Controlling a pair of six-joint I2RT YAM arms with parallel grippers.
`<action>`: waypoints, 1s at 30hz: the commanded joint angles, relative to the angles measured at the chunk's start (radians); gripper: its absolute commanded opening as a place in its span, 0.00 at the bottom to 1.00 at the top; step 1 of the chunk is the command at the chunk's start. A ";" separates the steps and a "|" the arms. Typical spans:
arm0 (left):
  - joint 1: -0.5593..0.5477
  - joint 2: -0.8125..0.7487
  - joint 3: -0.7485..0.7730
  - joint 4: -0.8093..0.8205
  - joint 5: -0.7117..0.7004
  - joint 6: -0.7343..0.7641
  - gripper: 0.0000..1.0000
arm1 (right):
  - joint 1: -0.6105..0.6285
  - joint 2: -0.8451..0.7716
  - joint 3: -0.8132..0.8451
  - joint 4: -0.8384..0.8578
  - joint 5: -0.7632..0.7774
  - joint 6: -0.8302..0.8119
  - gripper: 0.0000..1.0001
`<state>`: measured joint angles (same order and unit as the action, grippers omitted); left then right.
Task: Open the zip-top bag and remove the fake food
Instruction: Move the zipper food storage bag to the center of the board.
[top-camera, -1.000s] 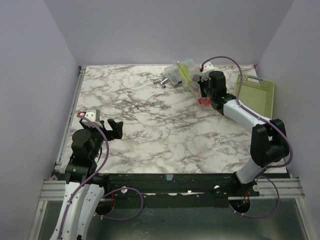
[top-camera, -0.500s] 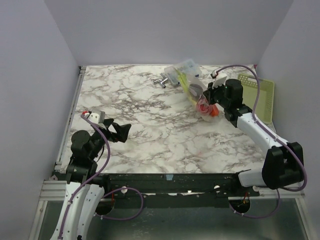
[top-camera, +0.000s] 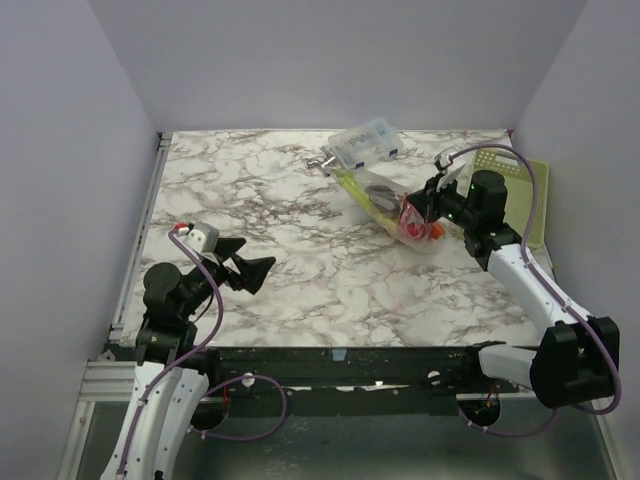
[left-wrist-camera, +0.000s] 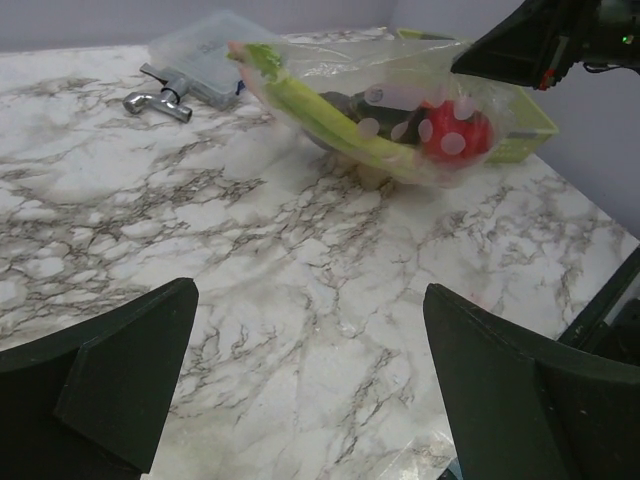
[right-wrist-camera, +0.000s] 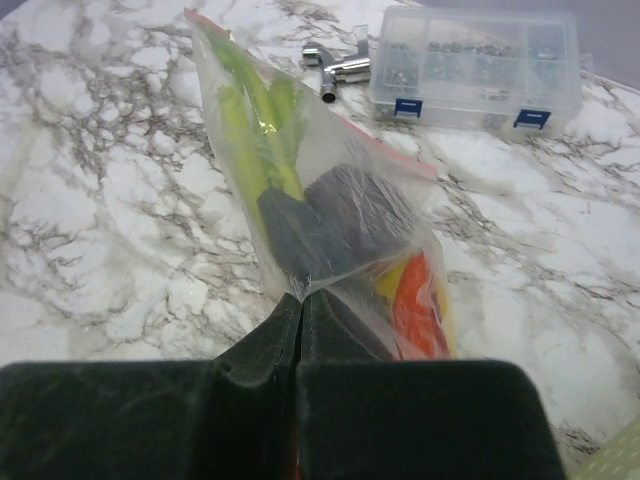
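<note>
In the overhead view the left gripper (top-camera: 250, 264) hung over the marbled table (top-camera: 300, 225) at about 8 o'clock, pointing toward 2 o'clock. It held nothing. Its own camera showed its two dark fingers (left-wrist-camera: 120, 370) spread wide apart, with only table surface between them.

Further right, at about 1 o'clock on the table, a small metal fitting (top-camera: 322, 160) lay just beside a clear plastic box (top-camera: 365, 145), at the box's 8 o'clock. The right wrist view showed blue latches on the box's near side.

The zip-top bag (top-camera: 383, 198) started just beside the box and ran down toward 4 o'clock, ending at the right gripper (top-camera: 425, 208). That gripper was clamped tight on the bag. In its wrist view the two fingers met, with a fold of clear film pinched between their tips. The bag's pink strip (right-wrist-camera: 400, 158) ran along the edge facing the box, away from the pinch. From the left wrist view the gripped end sat raised above the table.

The fake food (top-camera: 410, 220) was all inside the bag. A pale green stalk (left-wrist-camera: 320, 112) lay along its length, and a dark purple piece (right-wrist-camera: 340, 215) sat near the middle. A red piece (left-wrist-camera: 455, 135) and an orange piece (right-wrist-camera: 415, 300) were crowded at the gripped end.

At 3 o'clock, by the table's right edge, a pale green basket (top-camera: 527, 185) lay just past the right gripper.
</note>
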<state>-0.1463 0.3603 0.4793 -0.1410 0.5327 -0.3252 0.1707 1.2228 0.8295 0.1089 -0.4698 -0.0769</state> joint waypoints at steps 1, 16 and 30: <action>-0.036 0.016 -0.038 0.103 0.129 -0.020 0.99 | -0.015 -0.064 -0.011 -0.003 -0.203 -0.027 0.01; -0.144 -0.013 -0.134 0.136 0.037 0.284 0.99 | -0.020 -0.091 -0.001 -0.138 -0.553 -0.126 0.01; -0.150 0.049 -0.142 0.176 0.131 0.446 0.99 | -0.020 -0.112 -0.066 -0.223 -0.712 -0.296 0.01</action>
<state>-0.2905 0.4149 0.3470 0.0032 0.6041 0.0715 0.1566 1.1351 0.7822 -0.0933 -1.0786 -0.2939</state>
